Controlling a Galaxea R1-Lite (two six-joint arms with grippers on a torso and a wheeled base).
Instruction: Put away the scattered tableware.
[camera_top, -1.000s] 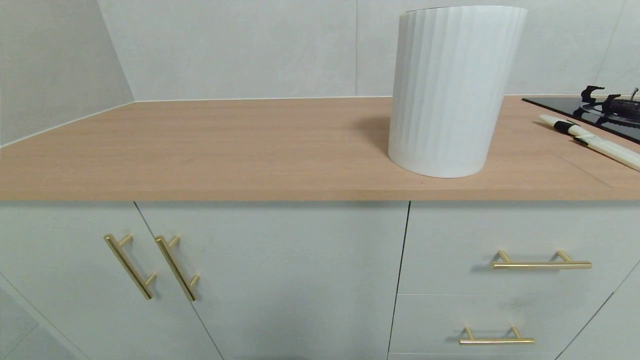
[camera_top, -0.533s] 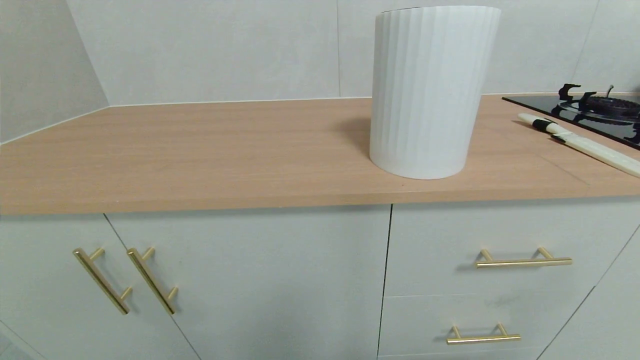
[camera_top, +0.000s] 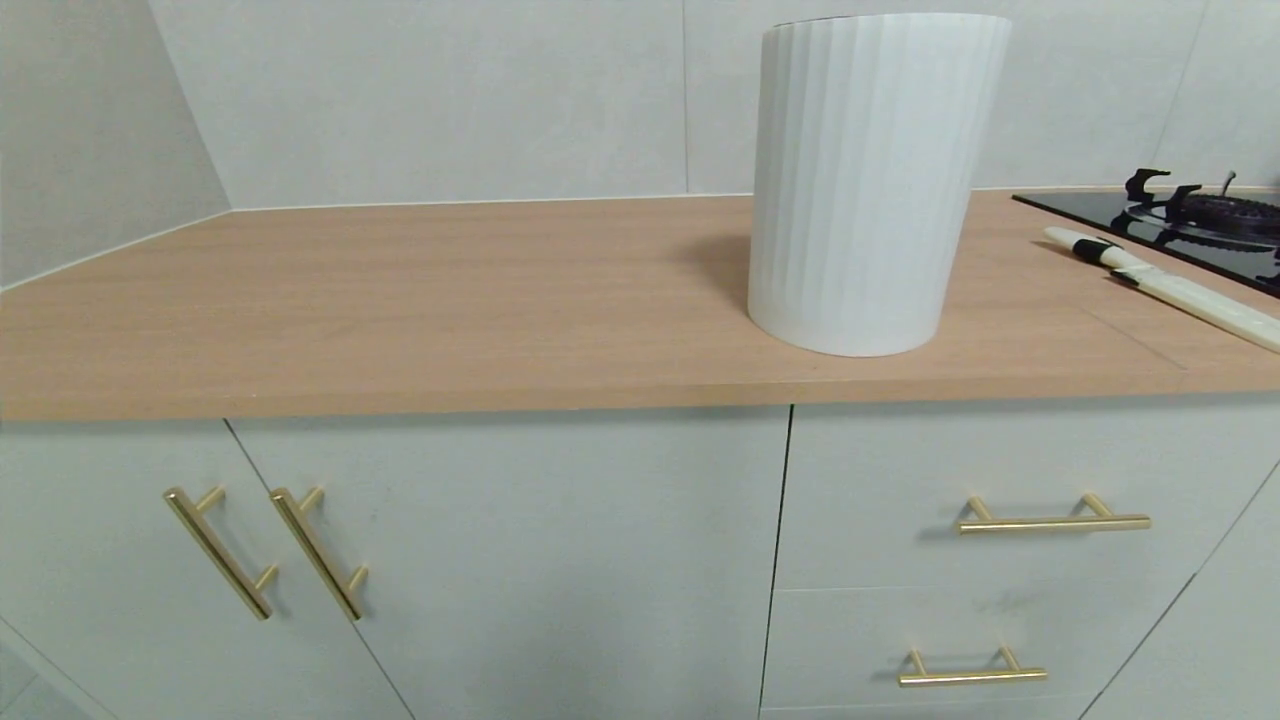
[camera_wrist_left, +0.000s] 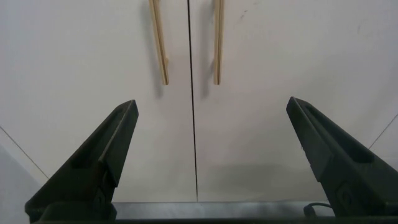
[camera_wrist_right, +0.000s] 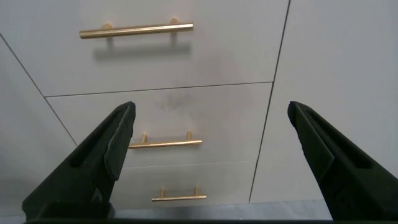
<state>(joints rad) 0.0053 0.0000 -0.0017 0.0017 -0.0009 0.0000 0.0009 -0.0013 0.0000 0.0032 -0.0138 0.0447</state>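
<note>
Cream knife (camera_top: 1165, 285) up on the counter (camera_top: 400, 290), right of the ribbed white holder (camera_top: 860, 190). Left gripper (camera_wrist_left: 211, 104) wide open, empty, down facing cabinet doors (camera_wrist_left: 261, 137); right gripper (camera_wrist_right: 211, 107) likewise, facing drawers (camera_wrist_right: 186, 106).

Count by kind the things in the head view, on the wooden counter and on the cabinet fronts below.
White ribbed cylindrical container: 1
Cream knife-like utensil with black band: 1
Black glass stove top: 1
Gold metal bar handles on doors: 2
Gold metal bar handles on drawers: 2
Total: 7
</note>
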